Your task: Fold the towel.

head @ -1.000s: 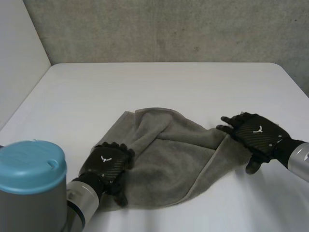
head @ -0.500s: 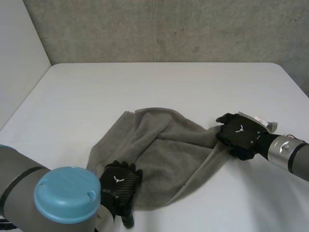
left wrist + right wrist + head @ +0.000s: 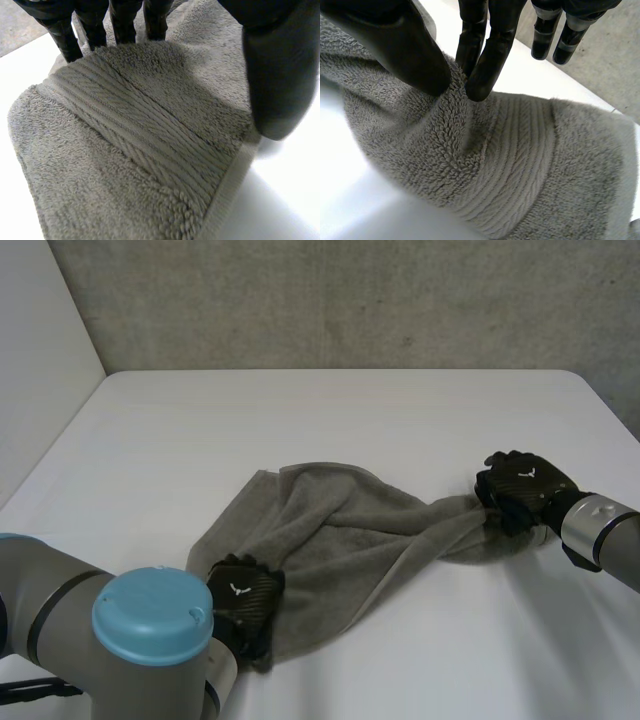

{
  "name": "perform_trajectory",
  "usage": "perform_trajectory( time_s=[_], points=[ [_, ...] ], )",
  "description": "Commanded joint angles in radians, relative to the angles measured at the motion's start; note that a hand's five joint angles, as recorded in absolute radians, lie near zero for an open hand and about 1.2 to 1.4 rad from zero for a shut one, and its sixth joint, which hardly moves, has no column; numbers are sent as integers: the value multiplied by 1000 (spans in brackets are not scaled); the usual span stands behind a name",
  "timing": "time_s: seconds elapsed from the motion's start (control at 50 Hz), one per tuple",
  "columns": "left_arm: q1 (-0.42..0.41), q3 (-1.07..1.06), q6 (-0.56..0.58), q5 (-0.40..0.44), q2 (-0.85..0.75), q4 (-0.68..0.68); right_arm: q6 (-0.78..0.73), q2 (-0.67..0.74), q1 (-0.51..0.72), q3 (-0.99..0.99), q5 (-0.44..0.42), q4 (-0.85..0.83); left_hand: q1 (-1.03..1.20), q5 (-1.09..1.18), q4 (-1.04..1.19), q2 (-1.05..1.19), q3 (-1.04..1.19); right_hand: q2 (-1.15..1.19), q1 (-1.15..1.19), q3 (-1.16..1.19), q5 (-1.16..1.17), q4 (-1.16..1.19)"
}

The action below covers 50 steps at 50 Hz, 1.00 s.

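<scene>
Towel (image 3: 340, 550): grey terry, crumpled and spread slantwise over the near half of the white table (image 3: 300, 410), drawn into a narrow twisted neck toward its right end, broad and loosely rumpled at its left end, with 1 long fold running along the middle.

Left arm (image 3: 50, 620): grey, low at the near left, with a light-blue cap (image 3: 152, 615) just beside the towel's near-left corner.

Right arm (image 3: 600, 525): reaches in from the right edge and lies low over the table.

Left hand (image 3: 242, 600): knuckles up on the towel's near-left corner, closed on the cloth. In the left wrist view, fingers (image 3: 122, 25) planted behind a raised hump of towel (image 3: 200, 75), thumb (image 3: 280, 75) down on the opposite side at the hem, the hump caught between them.

Right hand (image 3: 520, 485): clamped on the towel's right end, where the cloth bunches into the neck. In the right wrist view, thumb (image 3: 405, 45) and 2 fingers (image 3: 490, 55) pinch a ridge of terry (image 3: 395, 125) between their tips, while the other fingers (image 3: 555, 35) hang straight and clear of the cloth.

Woven band (image 3: 140, 135): flat ribbed stripe across the corner under the left palm, near the hem.

Matching band (image 3: 520, 160): crosses the towel end just beyond the right hand's pinching fingertips.
</scene>
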Motion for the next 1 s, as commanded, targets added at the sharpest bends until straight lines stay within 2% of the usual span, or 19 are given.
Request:
perform_trajectory(
  time_s=[0.02, 0.04, 0.08, 0.1, 0.12, 0.14, 0.28, 0.32, 0.36, 0.48, 0.64, 0.86, 1.0],
  points=[
    [33, 2, 0, 6, -26, 31, -2, -14, -1, 33, -6, 4, 599, 594, -47, 599, -38, 70, 110, 19, 73, 30],
    [41, 0, 0, 10, -30, 37, -2, -14, -1, 33, -6, 4, 654, 649, -47, 654, -38, 70, 110, 19, 73, 30],
    [44, 2, 0, 12, -36, 37, -1, -28, -3, 36, -6, 1, 625, 621, -47, 626, -38, 70, 110, 19, 73, 30],
    [45, 2, 2, 10, -42, 37, -1, -28, -3, 36, -6, 1, 451, 446, -47, 451, -38, 70, 110, 19, 73, 30],
    [45, 2, 2, 10, -43, 37, -1, -30, -6, 34, -5, 1, 449, 444, -47, 449, -38, 70, 110, 19, 73, 30],
    [44, 2, 4, 10, -46, 37, 1, -30, -15, 30, -3, 2, 161, 157, -47, 161, -38, 70, 110, 19, 73, 30],
    [38, -1, 8, 9, -35, 22, 2, -24, -24, 2, 9, 1, -9, -14, -47, -9, -38, 70, 110, 19, 73, 30],
    [34, -6, 10, 7, -29, 2, 5, -17, -23, -9, 15, 1, -205, -209, -47, -205, -38, 70, 110, 19, 73, 30],
    [33, -7, 10, 6, -21, -12, 37, -11, -20, -33, 37, 1, -246, -251, -47, -246, -38, 70, 110, 19, 73, 30],
    [34, -20, 10, 4, 28, -53, 130, 27, -13, -105, 49, -2, -247, -251, -47, -247, -38, 70, 110, 19, 73, 30],
    [33, -43, 10, 4, 99, -86, 160, 73, -12, -183, 80, 1, -247, -251, -47, -247, -38, 70, 110, 19, 73, 30],
    [33, -43, 10, 10, 178, -90, 177, 76, -10, -157, 74, 1, -247, -251, -47, -247, -38, 70, 110, 19, 73, 30],
    [27, -55, 8, 12, 188, -165, 176, 75, -18, -142, 74, -1, -247, -251, -47, -247, -38, 70, 110, 19, 73, 30]
  ],
)
